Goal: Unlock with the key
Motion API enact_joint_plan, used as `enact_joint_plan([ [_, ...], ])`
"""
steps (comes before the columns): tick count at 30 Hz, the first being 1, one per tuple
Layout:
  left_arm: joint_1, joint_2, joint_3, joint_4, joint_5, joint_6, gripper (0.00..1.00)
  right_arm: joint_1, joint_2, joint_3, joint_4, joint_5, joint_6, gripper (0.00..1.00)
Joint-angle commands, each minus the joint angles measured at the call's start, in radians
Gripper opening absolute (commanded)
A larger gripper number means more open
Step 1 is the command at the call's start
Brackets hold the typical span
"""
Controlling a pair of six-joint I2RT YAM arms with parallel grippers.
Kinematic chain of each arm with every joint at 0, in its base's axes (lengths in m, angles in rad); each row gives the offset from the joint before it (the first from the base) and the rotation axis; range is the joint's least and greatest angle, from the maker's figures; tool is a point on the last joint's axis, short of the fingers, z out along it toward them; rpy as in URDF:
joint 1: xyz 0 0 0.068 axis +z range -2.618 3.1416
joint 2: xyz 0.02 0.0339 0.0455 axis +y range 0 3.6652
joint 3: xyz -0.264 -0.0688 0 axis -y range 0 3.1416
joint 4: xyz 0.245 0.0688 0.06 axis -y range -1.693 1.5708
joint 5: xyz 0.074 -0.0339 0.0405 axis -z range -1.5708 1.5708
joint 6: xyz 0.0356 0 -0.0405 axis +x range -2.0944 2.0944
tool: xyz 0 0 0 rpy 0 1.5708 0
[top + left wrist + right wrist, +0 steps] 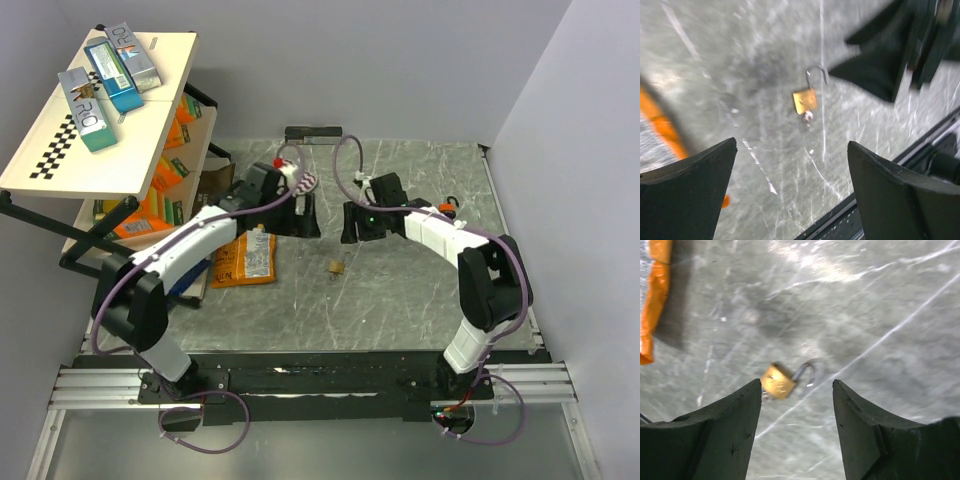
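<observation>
A small brass padlock lies on the grey marbled table, its shackle swung open like a hook. In the left wrist view the brass padlock lies beyond my open left gripper, with a small silvery bit at its base. In the right wrist view the padlock lies by the left finger of my open right gripper. From above, the left gripper and right gripper hang apart behind the padlock, both empty. A small orange-red padlock lies far right with a dark loop beside it. I cannot make out the dark key.
An orange snack packet lies left of the padlock, under the left arm. A slanted shelf rack with boxes stands at the far left. A black bar lies at the back edge. Grey walls close in the table.
</observation>
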Motion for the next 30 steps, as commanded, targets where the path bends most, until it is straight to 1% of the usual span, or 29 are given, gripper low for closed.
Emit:
enact_joint_plan([
  [1,0.078,-0.076,-0.016,0.036,0.028,-0.044,0.96,0.088,-0.06,-0.009,-0.079,0.145,0.159,0.66],
  [4,0.113,-0.09,-0.007,0.015,0.036,-0.062,0.96,0.125,-0.059,-0.033,-0.073,0.153,0.253,0.65],
  [5,0.119,-0.09,-0.001,0.007,0.04,-0.071,0.96,0.157,-0.047,-0.032,-0.077,0.173,0.273,0.65],
  [9,0.144,-0.094,0.007,-0.021,0.062,-0.077,0.96,0.226,-0.002,0.008,-0.1,0.211,0.33,0.65],
  [11,0.151,-0.097,0.004,-0.019,0.076,-0.073,0.96,0.236,0.041,0.061,-0.166,0.249,0.32,0.65],
  [17,0.161,-0.103,-0.033,0.01,0.106,-0.099,0.96,0.242,0.107,0.088,-0.192,0.257,0.342,0.63],
  [22,0.164,-0.12,-0.024,-0.002,0.082,-0.073,0.96,0.245,0.119,0.08,-0.185,0.302,0.354,0.63],
  [29,0.165,-0.145,-0.047,0.015,0.093,-0.088,0.96,0.25,0.219,0.198,-0.232,0.332,0.308,0.61],
  [30,0.165,-0.153,-0.048,0.013,0.089,-0.085,0.96,0.254,0.225,0.204,-0.24,0.36,0.302,0.61],
])
